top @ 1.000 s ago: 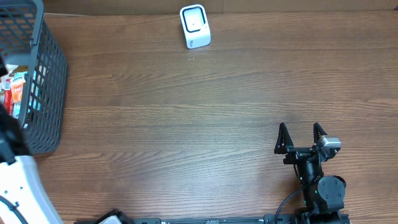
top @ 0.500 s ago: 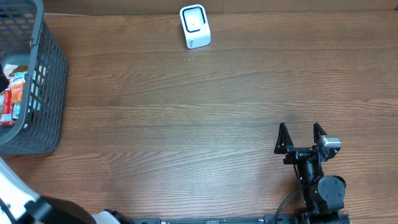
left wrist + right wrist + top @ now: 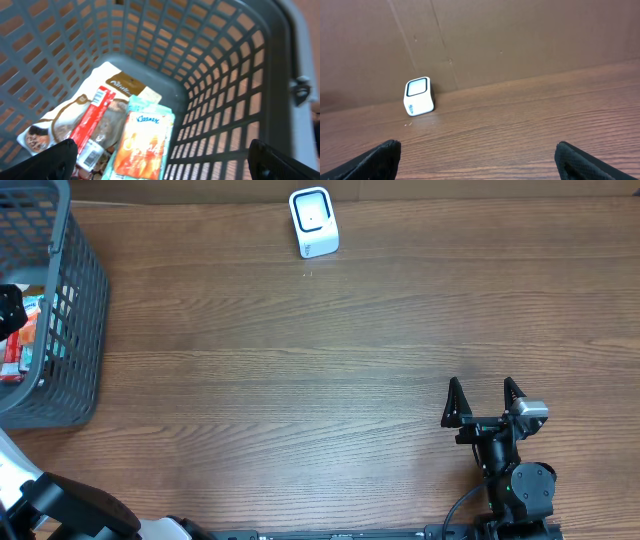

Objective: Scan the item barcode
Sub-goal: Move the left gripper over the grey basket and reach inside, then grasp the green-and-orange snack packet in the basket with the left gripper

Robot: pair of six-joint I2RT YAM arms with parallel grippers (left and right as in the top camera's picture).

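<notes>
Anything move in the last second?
The left gripper has come over the basket and now hangs open above the packets inside, holding nothing. The right gripper, also open, the scanner and the basket are unchanged.

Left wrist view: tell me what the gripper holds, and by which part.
Nothing. The left gripper hangs open over the basket, its fingers clear of the packets lying inside. The right gripper is open and empty too.

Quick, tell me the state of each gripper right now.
Left gripper: open, holding nothing, above the basket.
Right gripper: open, holding nothing, above the table.
</notes>
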